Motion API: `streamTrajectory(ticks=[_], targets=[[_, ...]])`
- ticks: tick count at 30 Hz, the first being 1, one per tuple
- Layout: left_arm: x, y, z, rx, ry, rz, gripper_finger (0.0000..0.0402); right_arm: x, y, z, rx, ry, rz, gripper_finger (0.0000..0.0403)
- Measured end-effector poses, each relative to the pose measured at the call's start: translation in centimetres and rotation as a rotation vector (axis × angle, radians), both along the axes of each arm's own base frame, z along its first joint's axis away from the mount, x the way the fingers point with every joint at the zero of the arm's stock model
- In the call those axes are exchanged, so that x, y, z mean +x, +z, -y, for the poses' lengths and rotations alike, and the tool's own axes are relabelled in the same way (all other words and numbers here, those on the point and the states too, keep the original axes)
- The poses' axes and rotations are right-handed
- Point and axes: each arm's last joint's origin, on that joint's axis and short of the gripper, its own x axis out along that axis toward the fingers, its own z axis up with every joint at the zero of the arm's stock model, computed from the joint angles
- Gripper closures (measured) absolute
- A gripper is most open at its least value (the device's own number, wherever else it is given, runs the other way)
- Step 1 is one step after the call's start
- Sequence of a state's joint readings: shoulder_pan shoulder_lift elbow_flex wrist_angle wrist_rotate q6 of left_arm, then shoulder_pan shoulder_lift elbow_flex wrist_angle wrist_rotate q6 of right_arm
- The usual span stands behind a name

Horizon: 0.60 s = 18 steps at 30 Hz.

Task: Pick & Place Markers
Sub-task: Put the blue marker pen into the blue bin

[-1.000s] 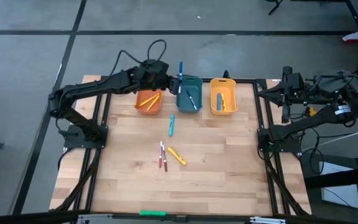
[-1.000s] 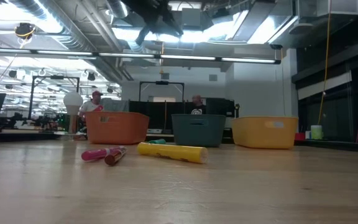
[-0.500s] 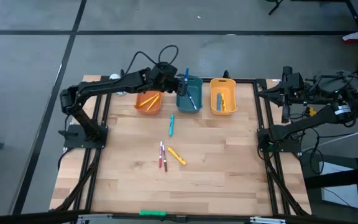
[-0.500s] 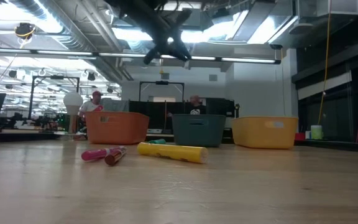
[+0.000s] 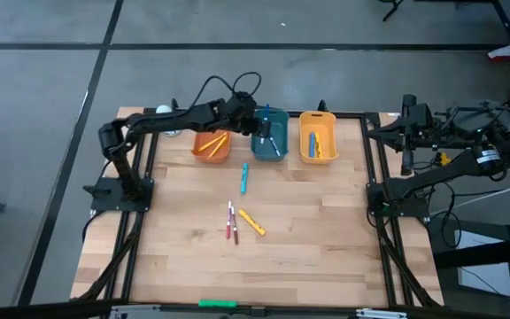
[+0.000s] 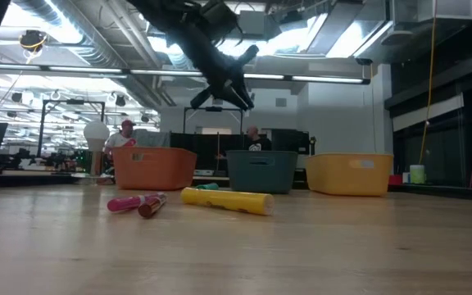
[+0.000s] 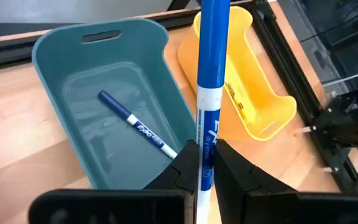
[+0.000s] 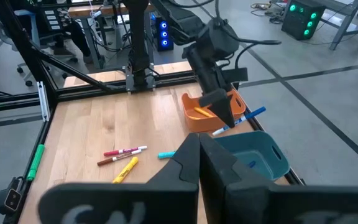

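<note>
While the left gripper (image 7: 205, 163) hangs above the teal bin (image 5: 270, 135) with its fingers clamped on a blue marker (image 7: 211, 93), the step in hand looks like dropping that marker in with its colour mates. One blue marker (image 7: 135, 127) already lies on the bin's floor. In the left wrist view the held marker only seems to cross the yellow bin; it stands steeply over the teal bin's left half, its top leaning toward the back rim, so the release should wait until the whole length sits over teal; let go now and the far end might catch on that rim. Bringing the gripper lower and toward the bin's middle would keep the marker from bouncing out.

The right gripper (image 8: 199, 152) waits off the desk's right edge, fingers shut on nothing.

Still on the desk (image 5: 326, 230) are a teal marker (image 5: 243, 178) just near of the bins, and nearer still a red and a pink marker (image 5: 231, 221) side by side with a yellow one (image 5: 252, 221) just to their right. The orange bin (image 5: 211, 145) stands to the left of the teal one.
</note>
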<state>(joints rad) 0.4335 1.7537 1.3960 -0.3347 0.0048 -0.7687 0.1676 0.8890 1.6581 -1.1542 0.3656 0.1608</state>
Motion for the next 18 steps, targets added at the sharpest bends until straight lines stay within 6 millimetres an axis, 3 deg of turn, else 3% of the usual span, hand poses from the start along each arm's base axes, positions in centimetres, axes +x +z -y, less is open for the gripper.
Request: streamTrajectory(ticks=[12, 18], targets=[[0.2, -0.9, -0.9, -0.055, 0.017, 0.014, 0.0380, 0.0, 0.0, 0.0, 0.000, -0.001, 0.000, 0.0402], [0.3, 1.0, -1.3, -0.022, 0.008, 0.020, 0.0380, 0.0, 0.0, 0.0, -0.002, 0.000, -0.001, 0.0402]])
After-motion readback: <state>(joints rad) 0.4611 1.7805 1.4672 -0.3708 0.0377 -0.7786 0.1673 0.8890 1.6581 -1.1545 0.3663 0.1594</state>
